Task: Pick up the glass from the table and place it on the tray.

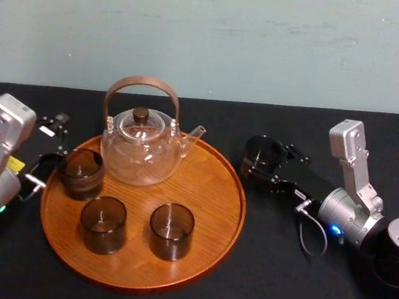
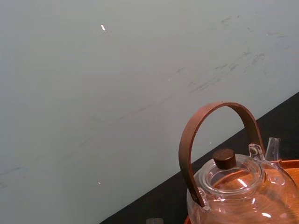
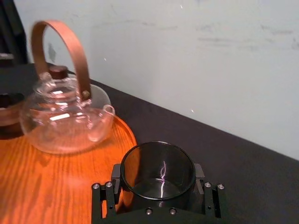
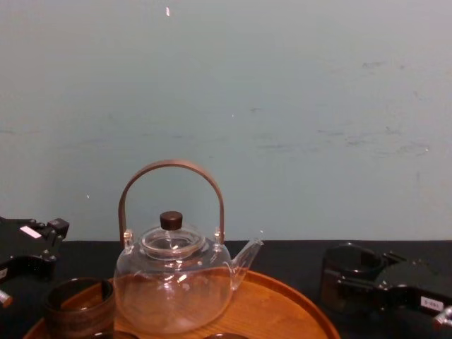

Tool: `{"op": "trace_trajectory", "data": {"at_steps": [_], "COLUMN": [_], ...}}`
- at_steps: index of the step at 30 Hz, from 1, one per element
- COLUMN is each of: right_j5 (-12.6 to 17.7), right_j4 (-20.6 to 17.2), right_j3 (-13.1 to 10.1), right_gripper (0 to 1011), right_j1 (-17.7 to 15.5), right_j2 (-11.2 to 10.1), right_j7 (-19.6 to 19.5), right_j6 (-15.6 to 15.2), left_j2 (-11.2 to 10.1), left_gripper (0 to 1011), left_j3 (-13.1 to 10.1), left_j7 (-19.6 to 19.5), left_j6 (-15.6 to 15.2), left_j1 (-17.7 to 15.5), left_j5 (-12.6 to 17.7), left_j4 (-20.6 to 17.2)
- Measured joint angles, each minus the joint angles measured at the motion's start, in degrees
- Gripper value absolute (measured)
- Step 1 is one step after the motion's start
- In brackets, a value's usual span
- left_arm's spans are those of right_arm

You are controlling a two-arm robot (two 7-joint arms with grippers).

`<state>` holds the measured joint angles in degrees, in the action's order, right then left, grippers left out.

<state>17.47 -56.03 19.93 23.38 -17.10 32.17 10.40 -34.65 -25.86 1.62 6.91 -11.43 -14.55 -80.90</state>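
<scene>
A dark smoky glass (image 1: 263, 153) stands just off the right rim of the round orange-brown wooden tray (image 1: 216, 194). My right gripper (image 1: 261, 159) is shut on it, one finger on each side. In the right wrist view the glass (image 3: 158, 170) sits upright between the black fingers, beside the tray's edge (image 3: 37, 177). In the chest view the glass (image 4: 346, 279) is low at the right, level with the tray rim (image 4: 282, 304). Whether it rests on the table I cannot tell. My left gripper (image 1: 48, 146) is shut on nothing at the tray's left edge.
A glass teapot (image 1: 141, 147) with a brown arched handle stands at the back of the tray. Three more dark glasses are on the tray: back left (image 1: 81, 171), front left (image 1: 102, 223), front middle (image 1: 171, 230). The tray's right side is bare. Black tabletop, pale wall behind.
</scene>
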Motion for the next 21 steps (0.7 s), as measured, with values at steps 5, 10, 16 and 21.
{"op": "trace_trajectory", "data": {"at_steps": [5, 10, 16, 21], "right_j5": [0.4, 0.9, 1.2, 1.3], "right_j4": [-3.8, -7.3, -9.6, -10.6], "right_j3": [0.2, 0.9, 1.8, 2.5], "right_gripper": [903, 903, 903, 903], "right_j1": [-1.5, -2.9, -3.7, -4.0], "right_j2": [-0.7, -1.4, -2.0, -2.3], "right_j7": [0.2, 0.5, 0.7, 1.0], "right_j6": [-0.6, -1.0, -1.2, -1.3], "left_j2": [0.0, 0.0, 0.0, 0.0], "left_gripper": [0, 0, 0, 0], "left_j3": [0.0, 0.0, 0.0, 0.0], "left_j7": [0.0, 0.0, 0.0, 0.0], "left_j6": [0.0, 0.0, 0.0, 0.0], "left_j1": [0.0, 0.0, 0.0, 0.0], "left_j5": [0.0, 0.0, 0.0, 0.0], "left_j4": [0.0, 0.0, 0.0, 0.0]}}
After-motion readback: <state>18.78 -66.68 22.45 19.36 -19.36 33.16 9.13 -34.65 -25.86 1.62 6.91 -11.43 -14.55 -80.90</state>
